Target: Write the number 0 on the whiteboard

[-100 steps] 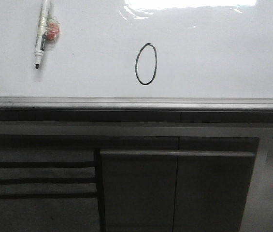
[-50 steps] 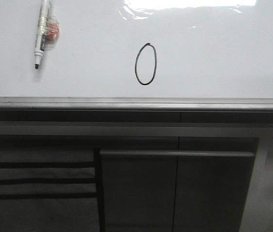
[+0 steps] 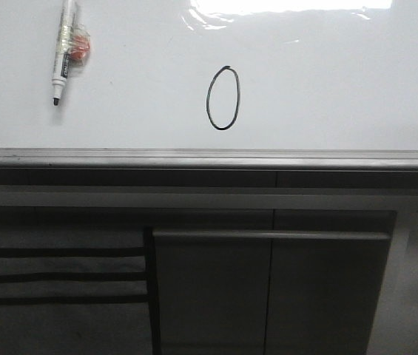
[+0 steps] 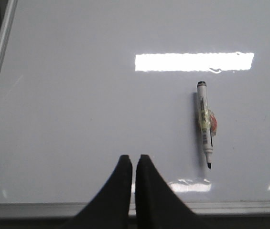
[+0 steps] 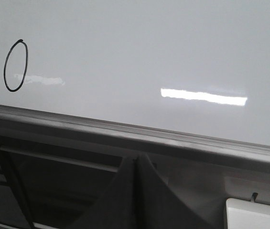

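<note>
The whiteboard (image 3: 327, 81) is glossy white with a grey frame edge along its near side. The number 0 (image 3: 223, 97), a thin black upright oval, is drawn near the board's middle; it also shows in the right wrist view (image 5: 16, 65). A white marker (image 3: 63, 52) with a black tip lies on the board at the far left, uncapped, with a small red-orange piece beside it; it also shows in the left wrist view (image 4: 205, 124). My left gripper (image 4: 134, 159) is shut and empty over the board's near edge. My right gripper (image 5: 135, 159) is shut and empty, off the board.
Dark grey cabinet panels (image 3: 268, 288) with a horizontal handle bar stand below the board's frame (image 3: 209, 157). Bright glare strips lie on the board (image 3: 290, 7). A white object's corner (image 5: 256, 214) shows beside the right gripper.
</note>
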Tool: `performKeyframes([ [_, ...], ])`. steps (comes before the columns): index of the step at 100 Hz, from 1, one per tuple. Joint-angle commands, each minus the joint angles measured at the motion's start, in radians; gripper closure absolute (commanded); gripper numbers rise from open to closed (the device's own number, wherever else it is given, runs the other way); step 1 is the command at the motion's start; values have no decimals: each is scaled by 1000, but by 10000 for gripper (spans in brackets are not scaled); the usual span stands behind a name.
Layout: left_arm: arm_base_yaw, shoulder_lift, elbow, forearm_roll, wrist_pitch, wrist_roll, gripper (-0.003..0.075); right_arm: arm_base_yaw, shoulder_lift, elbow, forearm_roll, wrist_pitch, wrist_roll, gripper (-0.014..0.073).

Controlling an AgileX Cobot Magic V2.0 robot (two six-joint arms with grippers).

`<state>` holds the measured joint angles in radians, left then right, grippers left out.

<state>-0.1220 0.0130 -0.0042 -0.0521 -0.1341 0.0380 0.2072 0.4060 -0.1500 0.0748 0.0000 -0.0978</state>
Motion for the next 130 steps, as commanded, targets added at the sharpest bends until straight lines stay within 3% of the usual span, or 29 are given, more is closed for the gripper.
performKeyframes([
  [1, 2, -46, 23, -10, -54, 0, 741, -8, 4, -25, 3, -81, -4, 666],
  [77, 2, -9, 23, -10, -63, 0, 741, -8, 2, -20, 3, -81, -4, 666],
  [115, 2, -9, 23, -10, -63, 0, 741, -187, -436, 156, 6, -99, -4, 666],
  [130, 2, -9, 23, -10, -63, 0, 741, -191, -434, 172, 46, -97, -4, 666],
])
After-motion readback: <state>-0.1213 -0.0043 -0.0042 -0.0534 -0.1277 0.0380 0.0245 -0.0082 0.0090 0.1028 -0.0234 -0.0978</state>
